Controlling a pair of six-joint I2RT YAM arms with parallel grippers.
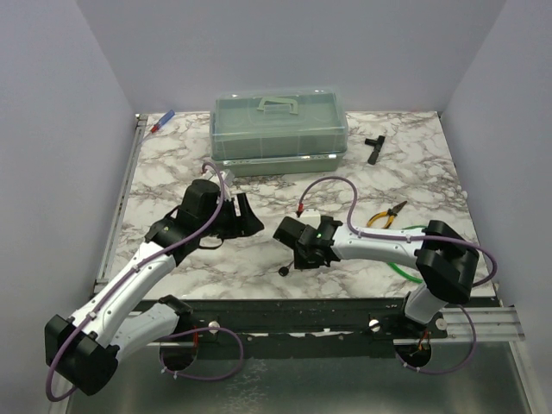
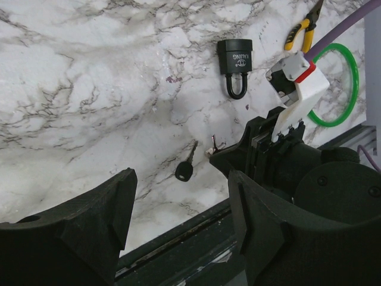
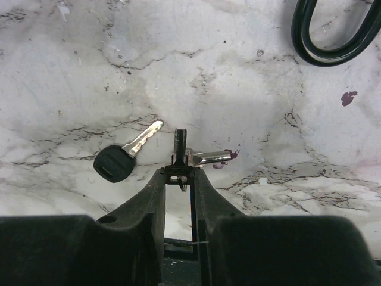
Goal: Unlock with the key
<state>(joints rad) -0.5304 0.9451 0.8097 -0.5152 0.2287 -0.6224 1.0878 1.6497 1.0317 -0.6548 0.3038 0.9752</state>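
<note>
The key (image 3: 113,165), with a round black head and a silver blade, lies flat on the marble. It also shows in the left wrist view (image 2: 183,171) and in the top view (image 1: 283,270). My right gripper (image 3: 178,173) is just right of it, low over the table, shut on a small black-headed metal piece (image 3: 178,143) on a ring. A second silver blade (image 3: 211,157) lies beside it. The black padlock (image 2: 236,59) lies flat, apart from both grippers. My left gripper (image 1: 246,220) is open and empty, its fingers (image 2: 89,220) spread wide.
A clear lidded box (image 1: 278,129) stands at the back. A black T-shaped tool (image 1: 373,147) lies back right, and a pen (image 1: 162,122) back left. Yellow pliers (image 1: 385,216) and a green ring (image 1: 405,250) lie by my right arm. A black loop (image 3: 333,36) lies ahead.
</note>
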